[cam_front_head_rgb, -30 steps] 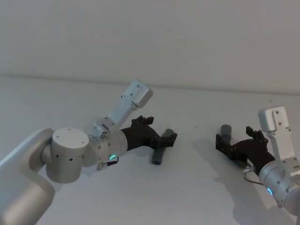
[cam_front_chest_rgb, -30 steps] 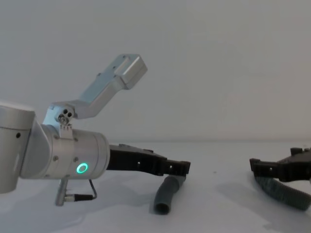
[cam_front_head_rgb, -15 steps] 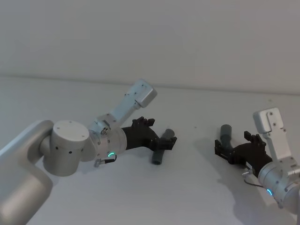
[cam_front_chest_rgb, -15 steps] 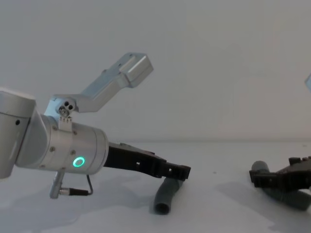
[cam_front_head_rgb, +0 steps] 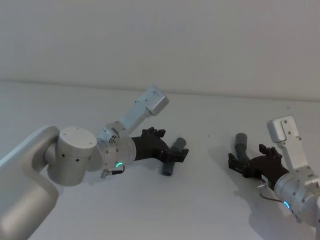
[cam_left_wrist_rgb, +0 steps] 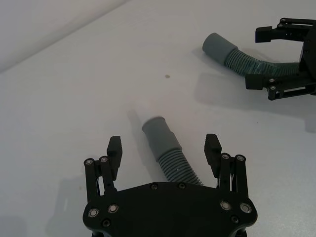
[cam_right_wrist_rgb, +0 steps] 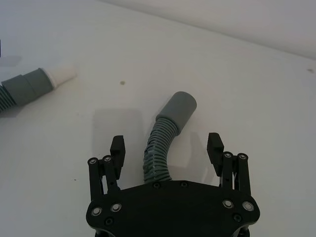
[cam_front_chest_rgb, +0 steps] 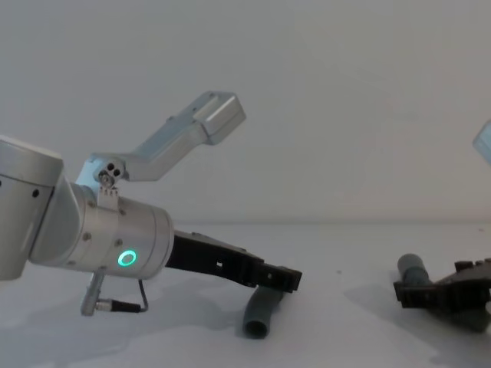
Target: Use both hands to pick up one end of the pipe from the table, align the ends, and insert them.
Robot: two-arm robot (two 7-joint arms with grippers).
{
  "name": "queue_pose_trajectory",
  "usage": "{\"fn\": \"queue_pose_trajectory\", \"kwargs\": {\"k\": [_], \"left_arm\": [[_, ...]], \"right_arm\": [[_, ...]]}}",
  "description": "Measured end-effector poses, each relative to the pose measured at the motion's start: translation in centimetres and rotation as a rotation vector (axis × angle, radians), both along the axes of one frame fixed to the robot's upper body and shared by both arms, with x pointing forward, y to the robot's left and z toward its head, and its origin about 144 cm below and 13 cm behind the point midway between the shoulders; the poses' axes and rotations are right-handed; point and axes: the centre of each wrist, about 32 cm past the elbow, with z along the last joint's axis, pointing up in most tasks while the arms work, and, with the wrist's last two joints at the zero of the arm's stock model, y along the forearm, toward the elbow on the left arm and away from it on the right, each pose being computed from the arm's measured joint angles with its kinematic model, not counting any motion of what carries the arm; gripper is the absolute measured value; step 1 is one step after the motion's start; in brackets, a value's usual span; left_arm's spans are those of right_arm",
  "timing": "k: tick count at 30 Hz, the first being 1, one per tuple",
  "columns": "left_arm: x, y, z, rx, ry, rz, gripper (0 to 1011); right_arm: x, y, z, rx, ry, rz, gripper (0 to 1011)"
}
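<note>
The table (cam_front_head_rgb: 60,110) is matt white. The left hose (cam_left_wrist_rgb: 168,150) and right hose (cam_right_wrist_rgb: 163,140) are ribbed grey plastic with smooth cuffs (cam_right_wrist_rgb: 180,111). The left gripper (cam_left_wrist_rgb: 163,142) and right gripper (cam_right_wrist_rgb: 166,142) are matt black plastic.

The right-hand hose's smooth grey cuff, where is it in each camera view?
Head view: cuff right of centre.
Chest view: cuff low, near the right edge.
Left wrist view: cuff far off, poking past the right gripper.
Right wrist view: cuff just ahead of that gripper.
Shared landmark: the open right gripper straddling the ribbed hose.
</note>
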Motion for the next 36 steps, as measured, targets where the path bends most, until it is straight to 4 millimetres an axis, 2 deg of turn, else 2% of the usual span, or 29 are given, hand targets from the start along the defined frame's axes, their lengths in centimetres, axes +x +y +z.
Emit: {"fn": "queue_pose_trajectory", "kwargs": {"k": [33,35,36], "left_arm": [[-0.3,-0.3,-1.8,0.001,0.07,0.016,1001],[-0.3,-0.3,-1.8,0.002,0.07,0.017,1001],[-0.3,-0.3,-1.8,0.003,0.07,0.017,1001]], "right_arm": [[0.1,-0.4,-0.1,0.013,0.029,-0.004,1003],[0.1,-0.5,-0.1,0.013,0.03,-0.005,993],[0.1,-0.5,-0.1,0.013,0.031,-0.005,956]]}}
